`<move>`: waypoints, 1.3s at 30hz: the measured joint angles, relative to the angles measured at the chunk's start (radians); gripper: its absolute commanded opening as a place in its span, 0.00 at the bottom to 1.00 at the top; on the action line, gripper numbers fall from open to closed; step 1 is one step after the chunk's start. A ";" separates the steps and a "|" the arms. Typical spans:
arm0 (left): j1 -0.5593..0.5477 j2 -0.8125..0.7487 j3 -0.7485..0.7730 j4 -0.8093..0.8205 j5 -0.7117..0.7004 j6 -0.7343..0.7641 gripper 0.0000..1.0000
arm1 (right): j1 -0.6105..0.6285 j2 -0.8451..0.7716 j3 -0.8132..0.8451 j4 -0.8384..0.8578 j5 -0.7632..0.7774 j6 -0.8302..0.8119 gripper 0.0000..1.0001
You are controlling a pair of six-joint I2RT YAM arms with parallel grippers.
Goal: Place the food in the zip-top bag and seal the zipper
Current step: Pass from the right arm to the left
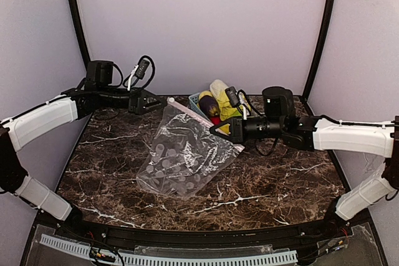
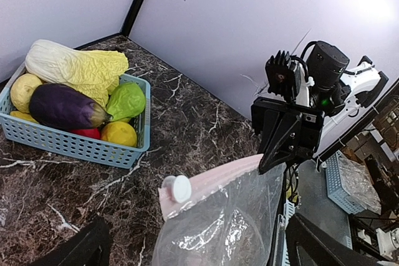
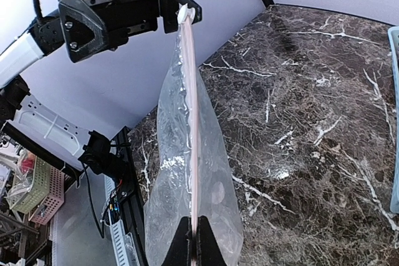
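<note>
R end effector (image 3: 192, 244): fingers together, clamped on the pink zipper (image 3: 192, 123) partway along the strip, just beside the blue basket (image 1: 194, 99) on its arm-base side. L end effector (image 1: 157, 103): fingers apart, at one end of the strip, further from the basket on the L-arm side. The white slider (image 2: 177, 188) sits btwn/just ahead of its fingers; can't tell if they touch it.

Zip-top bag (image 1: 184, 154): clear w/ white dots, hung by the zipper edge btwn the two end effectors. The strip is pulled straight and looks closed in the R wrist view. Lower part of the bag hangs above the marble table (image 1: 280, 179), near the basket on its arm-base side. No food seen inside the bag.

Food is all in the basket:
- cabbage (image 2: 81, 66) on top, along the far rim
- eggplant (image 2: 62, 107) lying across the middle
- green piece (image 2: 126, 101) touching the eggplant's stem end
- yellow fruit (image 2: 118, 133) and red piece (image 2: 87, 133) low against the near wall
- pale yellow piece (image 2: 25, 90) at the end opposite the green one
</note>
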 measured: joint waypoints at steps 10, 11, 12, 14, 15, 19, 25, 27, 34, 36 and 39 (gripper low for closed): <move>0.000 -0.007 -0.103 0.089 0.092 -0.062 0.63 | -0.001 0.001 -0.010 0.103 -0.075 -0.003 0.00; 0.000 -0.007 -0.103 0.093 0.095 -0.064 0.63 | -0.001 0.001 -0.010 0.106 -0.077 -0.003 0.00; 0.000 -0.007 -0.103 0.096 0.099 -0.066 0.63 | -0.001 0.002 -0.010 0.110 -0.079 -0.003 0.00; 0.000 -0.007 -0.104 0.100 0.103 -0.068 0.63 | -0.001 0.003 -0.010 0.116 -0.080 -0.003 0.00; 0.000 -0.007 -0.104 0.103 0.105 -0.070 0.63 | -0.001 0.003 -0.010 0.116 -0.080 -0.003 0.00; 0.000 -0.008 -0.111 0.126 0.110 -0.081 0.61 | -0.001 0.003 -0.011 0.118 -0.080 0.000 0.00; 0.000 -0.008 -0.135 0.187 0.135 -0.127 0.44 | -0.001 0.003 -0.011 0.117 -0.084 0.000 0.00; 0.000 -0.008 -0.138 0.200 0.143 -0.135 0.43 | -0.001 0.003 -0.011 0.117 -0.087 0.000 0.00; 0.000 -0.017 -0.142 0.231 0.149 -0.150 0.43 | -0.001 0.012 -0.011 0.116 -0.095 0.000 0.00; 0.000 -0.021 -0.142 0.234 0.148 -0.151 0.38 | -0.001 0.016 -0.011 0.116 -0.098 0.000 0.00; 0.000 -0.022 -0.143 0.240 0.148 -0.154 0.25 | -0.001 0.019 -0.011 0.116 -0.101 0.000 0.00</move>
